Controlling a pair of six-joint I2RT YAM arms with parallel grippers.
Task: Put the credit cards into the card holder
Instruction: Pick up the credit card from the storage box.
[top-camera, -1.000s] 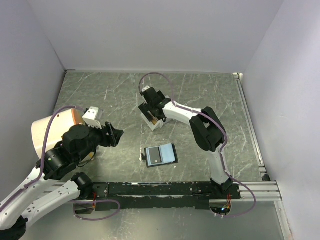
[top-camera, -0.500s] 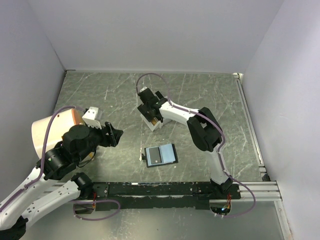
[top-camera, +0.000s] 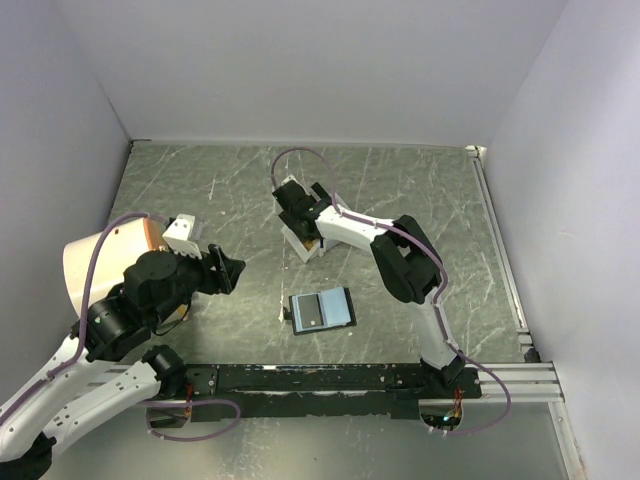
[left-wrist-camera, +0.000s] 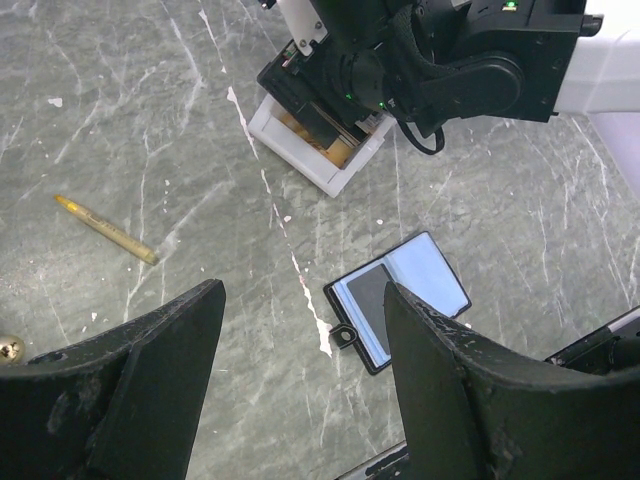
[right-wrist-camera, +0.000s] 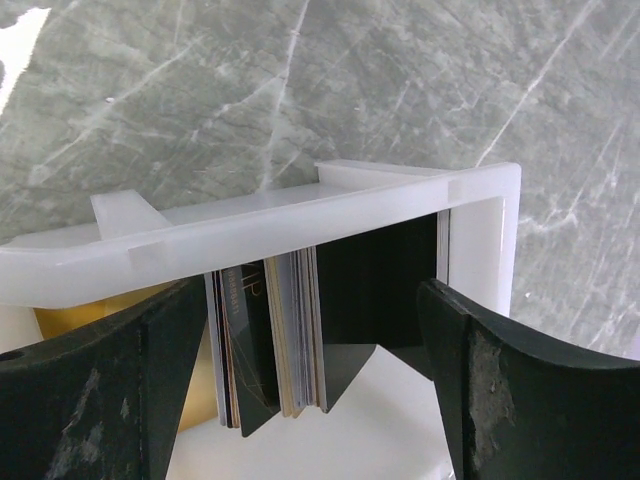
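Observation:
The card holder (top-camera: 322, 310) lies open on the table in front of the arms, pale blue inside, with a dark card (left-wrist-camera: 370, 296) in its left pocket. Several credit cards (right-wrist-camera: 290, 340), gold, white and black, stand on edge in a white plastic box (right-wrist-camera: 300, 225) further back (top-camera: 305, 242). My right gripper (right-wrist-camera: 312, 300) reaches down into the box, open, one finger on each side of the card stack, gripping none. My left gripper (left-wrist-camera: 302, 290) hovers open and empty above the table, left of the card holder (left-wrist-camera: 400, 300).
A yellow pen (left-wrist-camera: 105, 228) lies on the marbled table left of the white box (left-wrist-camera: 320, 145). A pale round tan object (top-camera: 95, 262) sits by the left arm. The black base rail (top-camera: 330, 378) runs along the near edge. Walls close three sides.
In the top view my right gripper has shifted slightly over the white box. The left arm and the card holder have stayed where they were.

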